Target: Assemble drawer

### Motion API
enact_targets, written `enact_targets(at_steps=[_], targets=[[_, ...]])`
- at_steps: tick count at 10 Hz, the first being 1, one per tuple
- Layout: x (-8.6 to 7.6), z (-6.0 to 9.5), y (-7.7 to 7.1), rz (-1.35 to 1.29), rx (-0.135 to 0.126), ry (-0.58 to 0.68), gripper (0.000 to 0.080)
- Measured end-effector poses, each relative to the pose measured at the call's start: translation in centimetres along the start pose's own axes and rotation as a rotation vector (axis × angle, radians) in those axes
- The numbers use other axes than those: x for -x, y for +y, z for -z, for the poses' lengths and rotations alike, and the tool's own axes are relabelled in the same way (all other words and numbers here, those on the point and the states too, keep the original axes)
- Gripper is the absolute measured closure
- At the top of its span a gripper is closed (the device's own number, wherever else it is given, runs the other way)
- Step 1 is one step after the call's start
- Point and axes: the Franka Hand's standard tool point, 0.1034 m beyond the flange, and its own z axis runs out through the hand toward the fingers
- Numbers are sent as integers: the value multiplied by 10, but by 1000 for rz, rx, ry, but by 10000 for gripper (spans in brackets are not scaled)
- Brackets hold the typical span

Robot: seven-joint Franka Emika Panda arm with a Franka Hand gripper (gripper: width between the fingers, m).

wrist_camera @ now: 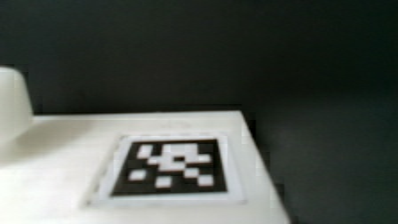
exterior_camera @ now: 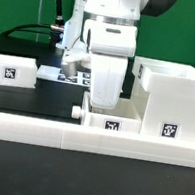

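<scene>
Exterior view shows a black desk (exterior_camera: 24, 100) under a green backdrop (exterior_camera: 23, 4), with a long low white wall (exterior_camera: 40, 129) across the front. At that view's left lies one small tray (exterior_camera: 11, 69); the marker board (exterior_camera: 68, 77) lies behind, nearer the middle. My gripper (exterior_camera: 105, 99) hangs over the second tray (exterior_camera: 107, 122), which sits against the wall; whether it is clenched I cannot tell. The casing (exterior_camera: 176, 97) stands just beside that tray, to the right. Wrist view shows, blurred, a white tagged panel (wrist_camera: 173, 165) close below me.
</scene>
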Motion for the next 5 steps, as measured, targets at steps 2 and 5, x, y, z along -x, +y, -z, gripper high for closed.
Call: enact_targets(at_steps=[2, 5], targets=[[0, 0, 0, 0, -5, -1, 758], [0, 0, 0, 0, -5, -1, 758]])
